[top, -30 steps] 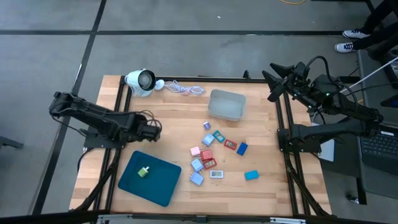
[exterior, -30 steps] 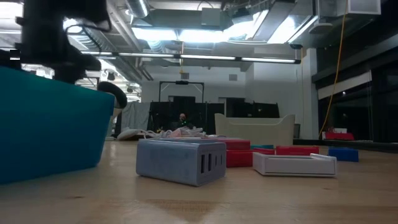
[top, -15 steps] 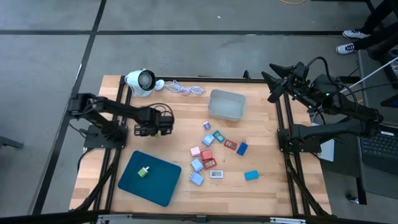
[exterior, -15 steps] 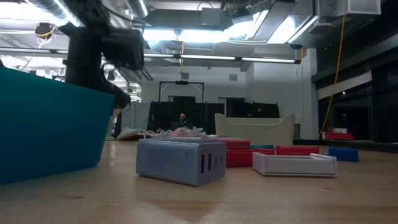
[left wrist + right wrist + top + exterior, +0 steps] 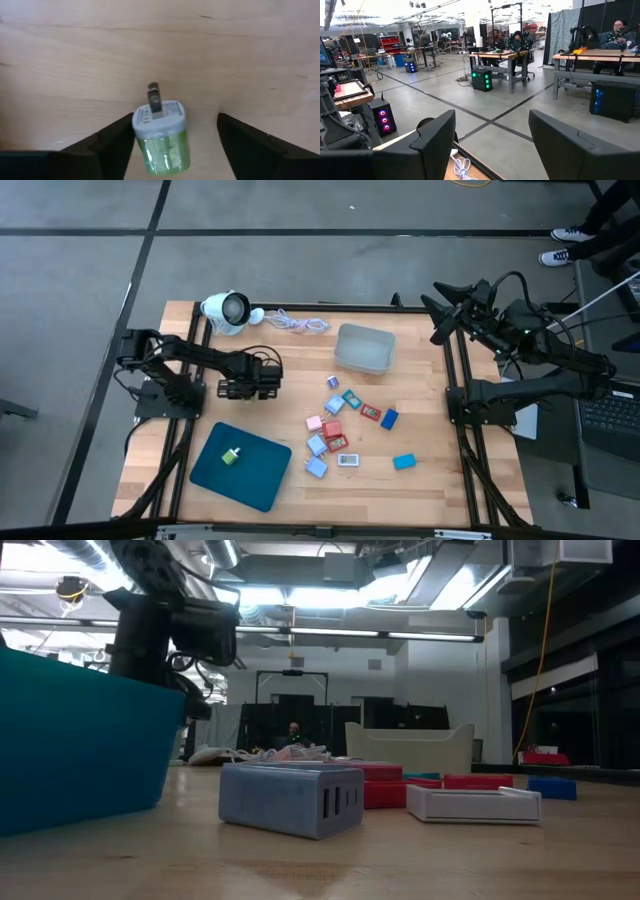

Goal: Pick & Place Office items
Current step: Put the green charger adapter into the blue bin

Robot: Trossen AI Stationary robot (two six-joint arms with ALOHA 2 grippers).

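your left gripper (image 5: 268,375) hangs over the tabletop (image 5: 300,355) near its left edge, fingers apart. a green piece (image 5: 161,137) sits between them, touching one finger, clear of the other. your right gripper (image 5: 490,135) waits spread and empty beyond the far right corner.

Two matte-black jointed arms, looped with thin black cables; the left tool (image 5: 175,145) shows broad, angular dark fingers (image 5: 107,145).
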